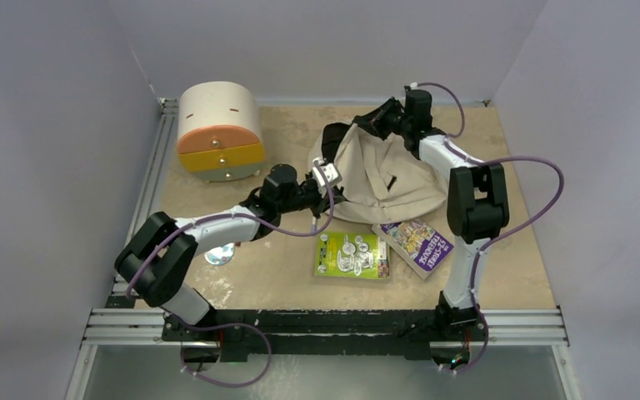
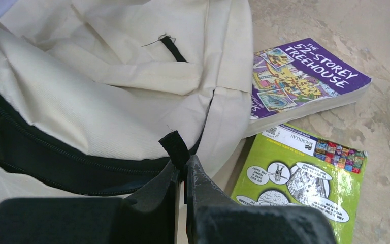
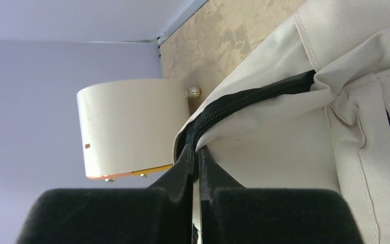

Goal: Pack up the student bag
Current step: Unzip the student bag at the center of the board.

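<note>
Left tool (image 2: 183, 165), right tool (image 3: 197, 155) — outstretched, pinching bag (image 1: 383, 179).

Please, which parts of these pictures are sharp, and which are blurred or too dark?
Top view: soft even light, no hard shadows; the bag is fairly sharp. Left wrist view: the title on the purple book reads clearly; the left claw is dark, with little detail. Right wrist view: the right claw is dark and soft, the zipper sharp.
</note>
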{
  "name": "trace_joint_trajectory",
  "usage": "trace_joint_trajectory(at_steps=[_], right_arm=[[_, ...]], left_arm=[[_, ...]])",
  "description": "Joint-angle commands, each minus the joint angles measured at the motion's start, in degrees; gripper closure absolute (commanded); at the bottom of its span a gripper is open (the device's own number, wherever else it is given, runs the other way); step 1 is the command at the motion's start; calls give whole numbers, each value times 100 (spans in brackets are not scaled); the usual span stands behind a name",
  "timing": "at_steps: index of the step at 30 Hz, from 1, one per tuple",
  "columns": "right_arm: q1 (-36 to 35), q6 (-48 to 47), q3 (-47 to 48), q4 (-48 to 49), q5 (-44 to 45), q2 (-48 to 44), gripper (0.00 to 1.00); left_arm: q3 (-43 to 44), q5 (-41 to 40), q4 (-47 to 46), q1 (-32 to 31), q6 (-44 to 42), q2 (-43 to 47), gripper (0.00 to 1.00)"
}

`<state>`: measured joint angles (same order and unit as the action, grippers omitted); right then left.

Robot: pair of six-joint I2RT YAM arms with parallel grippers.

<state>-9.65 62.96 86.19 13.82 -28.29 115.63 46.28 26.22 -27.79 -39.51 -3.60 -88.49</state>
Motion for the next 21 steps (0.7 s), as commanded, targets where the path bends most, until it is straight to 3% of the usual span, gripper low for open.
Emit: trace_joint_trajectory(at_steps=[1,14,21], right_arm=[[148,150,201,674,484,-15,100],[808,339,-226,1228,407,-129,100],[843,-1018,36,471,-490,-33,70]], left_arm=[[303,167,-203,-267,148,-173,100],[238,-121,-235,-323,73,-239,100],[-132,-538,-395,-325,200,-257,100]])
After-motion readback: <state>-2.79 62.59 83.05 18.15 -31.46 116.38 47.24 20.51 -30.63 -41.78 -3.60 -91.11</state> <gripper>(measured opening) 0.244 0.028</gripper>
